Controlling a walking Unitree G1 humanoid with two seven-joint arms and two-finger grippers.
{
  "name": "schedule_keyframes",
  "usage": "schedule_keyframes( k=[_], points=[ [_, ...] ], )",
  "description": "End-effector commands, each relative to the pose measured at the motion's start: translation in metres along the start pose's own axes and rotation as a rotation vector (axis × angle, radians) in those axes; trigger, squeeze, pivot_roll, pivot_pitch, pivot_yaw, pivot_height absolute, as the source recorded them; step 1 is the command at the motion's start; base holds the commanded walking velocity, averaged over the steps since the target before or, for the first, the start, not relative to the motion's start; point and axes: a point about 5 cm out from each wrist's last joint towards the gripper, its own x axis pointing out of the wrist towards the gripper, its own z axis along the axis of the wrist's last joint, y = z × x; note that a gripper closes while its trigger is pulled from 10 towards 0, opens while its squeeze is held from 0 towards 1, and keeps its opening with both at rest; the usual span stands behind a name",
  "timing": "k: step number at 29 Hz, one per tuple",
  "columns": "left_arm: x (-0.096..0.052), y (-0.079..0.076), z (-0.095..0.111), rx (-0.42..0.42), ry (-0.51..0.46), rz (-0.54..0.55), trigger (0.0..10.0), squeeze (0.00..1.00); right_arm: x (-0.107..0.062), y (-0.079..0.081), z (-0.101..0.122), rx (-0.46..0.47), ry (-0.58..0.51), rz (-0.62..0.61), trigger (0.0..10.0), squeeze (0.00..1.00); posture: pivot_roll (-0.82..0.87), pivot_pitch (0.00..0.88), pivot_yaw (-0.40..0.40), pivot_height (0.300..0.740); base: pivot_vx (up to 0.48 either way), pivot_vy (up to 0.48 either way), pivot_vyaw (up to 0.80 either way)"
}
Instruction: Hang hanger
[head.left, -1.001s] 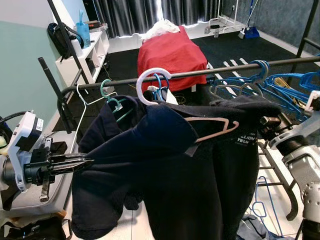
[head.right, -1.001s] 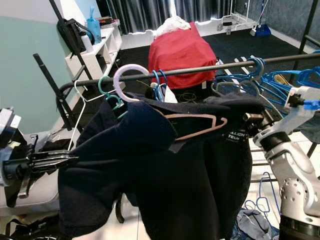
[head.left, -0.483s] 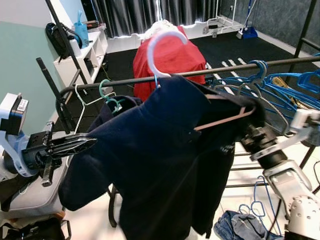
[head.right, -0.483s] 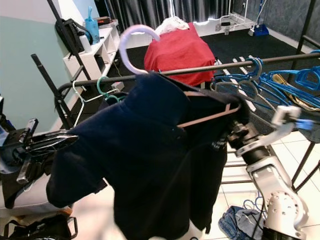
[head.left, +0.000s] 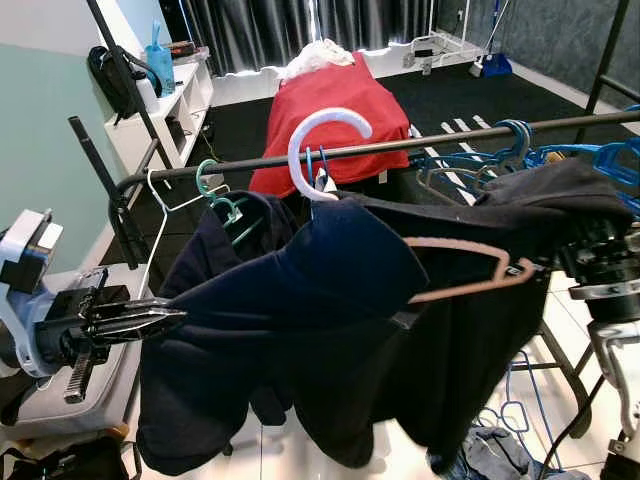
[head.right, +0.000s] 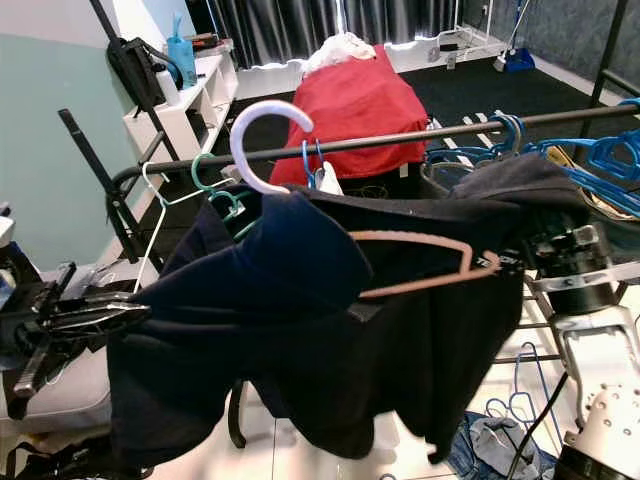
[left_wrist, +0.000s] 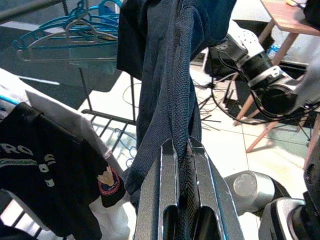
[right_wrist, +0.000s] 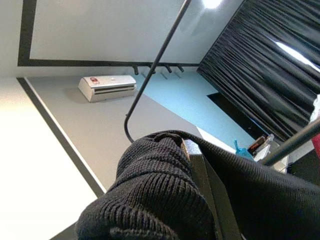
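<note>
A pink hanger (head.left: 470, 285) with a white hook (head.left: 322, 140) carries a dark navy garment (head.left: 330, 330). The hook curves over the black rail (head.left: 440, 143) with its top a little above the rail; whether it rests there I cannot tell. My right gripper (head.left: 592, 258) holds the garment's right side, its fingers buried under the garment; the right wrist view has dark knit fabric (right_wrist: 150, 195) draped over one finger (right_wrist: 206, 192). At the left, my left gripper (head.left: 170, 319) is shut on the garment's edge, with navy cloth (left_wrist: 172, 90) pinched between its fingers (left_wrist: 169, 190).
A teal hanger (head.left: 222, 203) and a white wire hanger (head.left: 163, 215) hang at the rail's left end, several blue hangers (head.left: 560, 165) at its right. Behind the rack sit a red-covered object (head.left: 335, 95) and a white shelf (head.left: 175, 95). Clothes (head.left: 500, 450) lie on the floor.
The hanger's hook, raised well above the rail half a second ago, has come down around the rail. My right arm has risen and swung right. The left gripper keeps its hold.
</note>
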Motion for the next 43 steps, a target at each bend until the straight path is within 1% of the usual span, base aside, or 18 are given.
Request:
schedule_keyframes(
  k=[1, 3, 6, 7, 9, 12, 13, 14, 15, 16, 17, 18, 24, 26, 32, 38, 42, 43],
  points=[
    [-0.012, 0.002, 0.000, -0.017, 0.023, 0.040, 10.0, 0.00, -0.002, -0.003, 0.011, -0.029, -0.033, -0.045, 10.0, 0.00, -0.16, 0.000, 0.084, 0.710, 0.000, 0.000, 0.00],
    [-0.012, 0.002, 0.000, -0.017, 0.023, 0.040, 10.0, 0.00, -0.002, -0.003, 0.011, -0.029, -0.033, -0.045, 10.0, 0.00, -0.16, 0.000, 0.084, 0.710, 0.000, 0.000, 0.00],
    [0.004, 0.003, 0.009, 0.000, -0.127, 0.002, 10.0, 0.00, -0.006, -0.010, -0.046, -0.065, 0.283, -0.131, 10.0, 0.00, -0.16, 0.000, 0.085, 0.710, 0.000, 0.000, 0.00],
    [0.004, 0.003, 0.009, 0.000, -0.127, 0.002, 10.0, 0.00, -0.006, -0.010, -0.046, -0.065, 0.283, -0.131, 10.0, 0.00, -0.16, 0.000, 0.085, 0.710, 0.000, 0.000, 0.00],
    [0.011, 0.006, 0.015, 0.014, -0.237, 0.018, 10.0, 0.00, -0.011, -0.008, -0.074, -0.072, 0.431, -0.130, 10.0, 0.00, -0.16, 0.000, 0.085, 0.710, 0.000, 0.000, 0.00],
    [0.012, 0.007, 0.016, 0.017, -0.261, 0.023, 10.0, 0.00, -0.012, -0.007, -0.079, -0.073, 0.457, -0.129, 10.0, 0.00, -0.16, 0.000, 0.085, 0.710, 0.000, 0.000, 0.00],
    [0.015, 0.007, 0.018, 0.016, -0.307, 0.014, 10.0, 0.00, -0.013, -0.009, -0.085, -0.082, 0.492, -0.147, 10.0, 0.06, -0.16, 0.000, 0.085, 0.710, 0.000, 0.000, 0.00],
    [0.018, 0.007, 0.019, 0.013, -0.342, 0.005, 10.0, 0.00, -0.014, -0.011, -0.088, -0.075, 0.502, -0.159, 10.0, 0.38, -0.16, 0.000, 0.085, 0.710, 0.000, 0.000, 0.00],
    [0.018, 0.007, 0.019, 0.013, -0.342, 0.005, 10.0, 0.00, -0.014, -0.011, -0.088, -0.075, 0.502, -0.159, 10.0, 0.38, -0.16, 0.000, 0.085, 0.710, 0.000, 0.000, 0.00],
    [0.021, 0.007, 0.019, 0.009, -0.375, -0.002, 10.0, 0.00, -0.014, -0.012, -0.091, -0.067, 0.510, -0.171, 10.0, 0.85, -0.16, 0.000, 0.085, 0.710, 0.000, 0.000, 0.00],
    [0.021, 0.007, 0.019, 0.009, -0.375, -0.002, 10.0, 0.00, -0.014, -0.012, -0.091, -0.067, 0.510, -0.171, 10.0, 0.85, -0.16, 0.000, 0.085, 0.710, 0.000, 0.000, 0.00],
    [0.023, 0.007, 0.019, 0.002, -0.419, -0.007, 10.0, 0.00, -0.014, -0.009, -0.093, -0.050, 0.517, -0.154, 10.0, 1.00, -0.17, 0.000, 0.082, 0.710, 0.000, 0.000, 0.00],
    [0.026, 0.010, 0.016, -0.014, -0.446, -0.001, 10.0, 0.00, -0.013, 0.002, -0.091, -0.034, 0.511, -0.067, 10.0, 1.00, -0.17, 0.000, 0.085, 0.710, 0.000, 0.000, 0.00],
    [0.028, 0.014, 0.008, -0.025, -0.391, 0.028, 10.0, 0.00, -0.016, 0.034, -0.082, -0.014, 0.519, 0.177, 10.0, 1.00, -0.17, 0.000, 0.089, 0.710, 0.000, 0.000, 0.00],
    [0.028, 0.020, -0.006, -0.040, -0.283, 0.102, 10.0, 0.00, -0.032, 0.073, -0.073, 0.018, 0.575, 0.456, 10.0, 1.00, -0.17, 0.000, 0.090, 0.710, 0.000, 0.000, 0.00],
    [0.020, 0.034, -0.043, -0.040, -0.021, 0.268, 10.0, 0.00, -0.045, 0.088, -0.053, -0.014, 0.583, 0.545, 10.0, 1.00, -0.18, 0.000, 0.092, 0.710, 0.000, 0.000, 0.00],
    [0.012, 0.033, -0.039, -0.022, 0.006, 0.273, 10.0, 0.00, -0.035, 0.089, -0.030, -0.094, 0.477, 0.543, 10.0, 0.96, -0.18, 0.000, 0.092, 0.710, 0.000, 0.000, 0.00],
    [0.008, 0.033, -0.036, -0.006, 0.031, 0.271, 10.0, 0.00, -0.026, 0.087, -0.015, -0.151, 0.403, 0.519, 10.0, 0.00, -0.18, 0.000, 0.090, 0.710, 0.000, 0.000, 0.00]
  ],
)
